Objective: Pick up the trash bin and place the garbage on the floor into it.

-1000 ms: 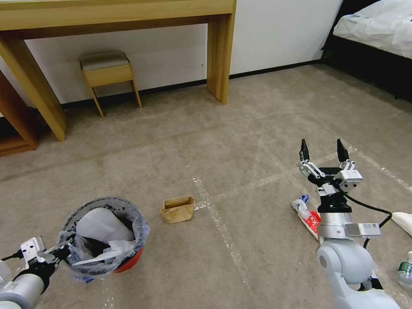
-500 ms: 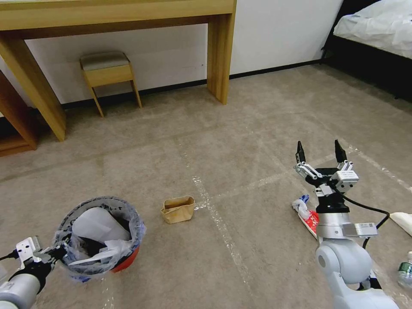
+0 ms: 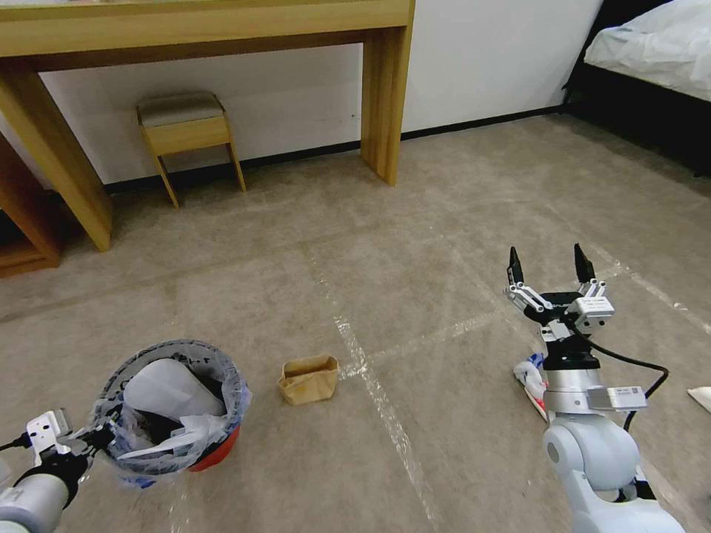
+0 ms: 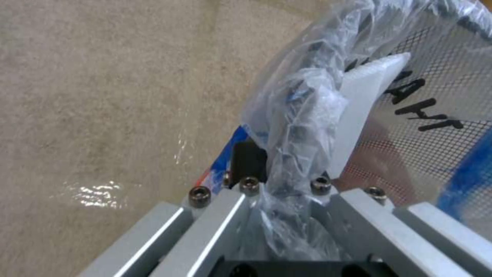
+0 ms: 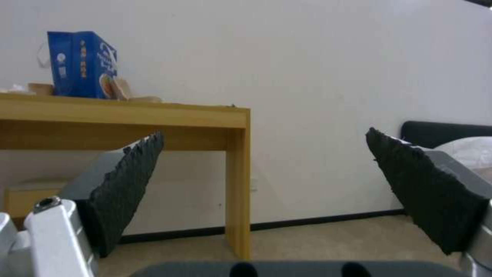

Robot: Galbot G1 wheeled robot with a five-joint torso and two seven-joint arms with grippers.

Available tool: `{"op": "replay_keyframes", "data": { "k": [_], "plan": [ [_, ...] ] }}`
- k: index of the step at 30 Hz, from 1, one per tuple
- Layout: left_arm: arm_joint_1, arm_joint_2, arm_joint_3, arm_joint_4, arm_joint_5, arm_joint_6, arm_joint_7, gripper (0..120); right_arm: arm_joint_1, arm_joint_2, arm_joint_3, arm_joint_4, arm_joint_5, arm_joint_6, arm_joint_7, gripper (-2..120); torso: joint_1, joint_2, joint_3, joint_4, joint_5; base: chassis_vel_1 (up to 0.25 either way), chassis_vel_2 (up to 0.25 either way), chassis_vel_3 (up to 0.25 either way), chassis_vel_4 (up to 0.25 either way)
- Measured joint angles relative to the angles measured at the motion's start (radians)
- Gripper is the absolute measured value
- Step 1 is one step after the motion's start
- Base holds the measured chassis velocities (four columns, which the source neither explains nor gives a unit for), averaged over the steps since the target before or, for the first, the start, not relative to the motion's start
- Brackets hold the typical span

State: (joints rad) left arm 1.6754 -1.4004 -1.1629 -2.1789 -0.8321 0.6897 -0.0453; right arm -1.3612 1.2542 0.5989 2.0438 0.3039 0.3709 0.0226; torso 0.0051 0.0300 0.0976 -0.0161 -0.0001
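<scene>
L gripper clamps trash bin rim | R gripper wide open, empty | paper bag nr bin

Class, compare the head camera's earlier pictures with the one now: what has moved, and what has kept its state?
The whole scene has shifted a little, so the robot's camera moved, not the furniture. The right gripper has lowered slightly toward the robot, jaws still wide open and empty. The left gripper stays clamped on the rim of the trash bin. The brown paper bag still lies on the floor.
</scene>
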Motion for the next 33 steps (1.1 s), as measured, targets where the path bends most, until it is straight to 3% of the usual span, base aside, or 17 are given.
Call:
{"op": "replay_keyframes", "data": {
  "k": [22,33],
  "plan": [
    [-0.002,0.003,-0.003,0.001,0.001,-0.001,0.001,1,0.010,-0.015,-0.008,-0.007,0.004,0.004,-0.002,100,0.000,0.000,0.000,0.0001,0.0001,0.000,0.000,0.000,0.000],
    [-0.004,0.011,-0.009,0.004,-0.004,-0.001,-0.001,1,0.063,-0.101,-0.039,-0.055,0.061,0.030,-0.033,100,0.000,0.000,0.000,0.0001,0.0001,0.000,0.000,0.000,0.000]
  ]
}}
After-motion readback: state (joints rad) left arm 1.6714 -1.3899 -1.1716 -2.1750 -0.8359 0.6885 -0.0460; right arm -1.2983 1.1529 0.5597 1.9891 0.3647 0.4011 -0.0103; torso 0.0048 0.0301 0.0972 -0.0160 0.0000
